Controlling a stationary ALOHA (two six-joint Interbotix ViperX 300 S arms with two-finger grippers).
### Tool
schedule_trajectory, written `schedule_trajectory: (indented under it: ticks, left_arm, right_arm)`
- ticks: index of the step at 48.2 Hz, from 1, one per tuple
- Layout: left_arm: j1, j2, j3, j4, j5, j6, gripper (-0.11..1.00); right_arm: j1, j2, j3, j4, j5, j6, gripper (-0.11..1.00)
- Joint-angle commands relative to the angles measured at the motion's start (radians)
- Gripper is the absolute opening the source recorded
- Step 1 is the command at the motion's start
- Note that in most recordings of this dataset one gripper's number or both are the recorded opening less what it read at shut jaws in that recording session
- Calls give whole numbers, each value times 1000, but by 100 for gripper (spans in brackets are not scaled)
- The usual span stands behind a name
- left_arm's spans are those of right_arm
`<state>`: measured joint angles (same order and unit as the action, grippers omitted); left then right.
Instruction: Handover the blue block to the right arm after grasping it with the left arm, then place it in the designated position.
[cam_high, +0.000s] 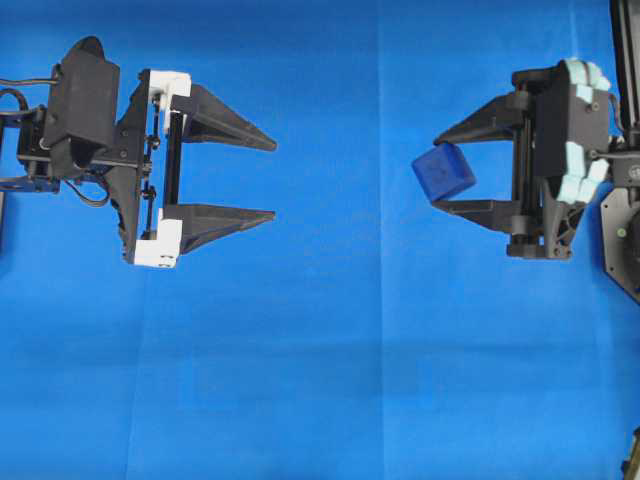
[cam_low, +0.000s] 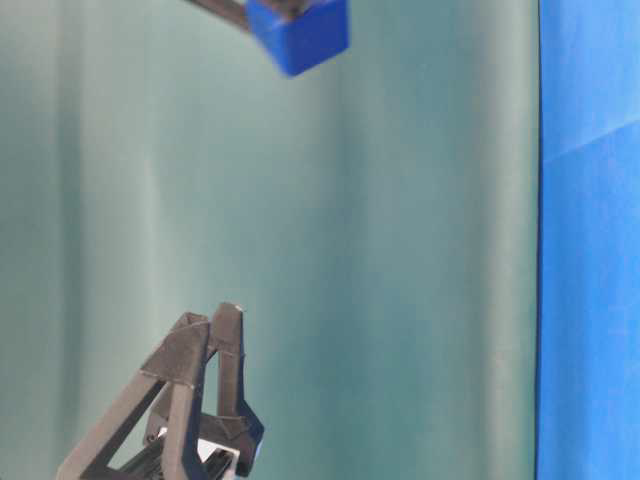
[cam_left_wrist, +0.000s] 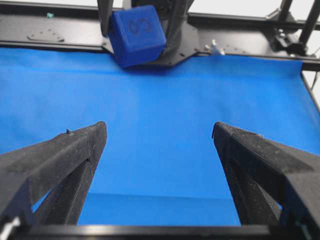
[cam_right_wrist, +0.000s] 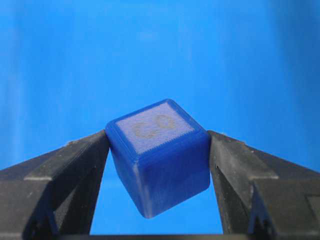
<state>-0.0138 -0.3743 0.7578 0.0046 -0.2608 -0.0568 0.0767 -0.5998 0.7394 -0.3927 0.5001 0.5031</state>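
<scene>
Blue block gripped by the right arm's tool, above the cloth-covered desk.

The blue block (cam_high: 444, 172) is pinched, tilted on a corner, between the fingertips of the right tool (cam_high: 441, 171) and is held clear of the blue cloth (cam_high: 320, 380). Well apart from it, the left tool (cam_high: 274, 179) is spread wide and empty. The handover is judged done; placing the block is left, and no marked spot can be seen.

Black left arm (cam_high: 80, 120) — white brackets, right arm (cam_high: 560, 130) — mint-green pads
</scene>
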Motion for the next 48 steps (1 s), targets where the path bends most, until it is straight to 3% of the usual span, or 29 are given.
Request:
schedule_trajectory:
  ticks: [1,48]
  left_arm:
    - [-2,-14,-23,0,-5,-2,92]
    - [-2,-14,-25,0,-6,-2,92]
  right_arm:
    - [9,-8,-14,15,29,2,48]
    - [11,-6,-12,18,38,0,48]
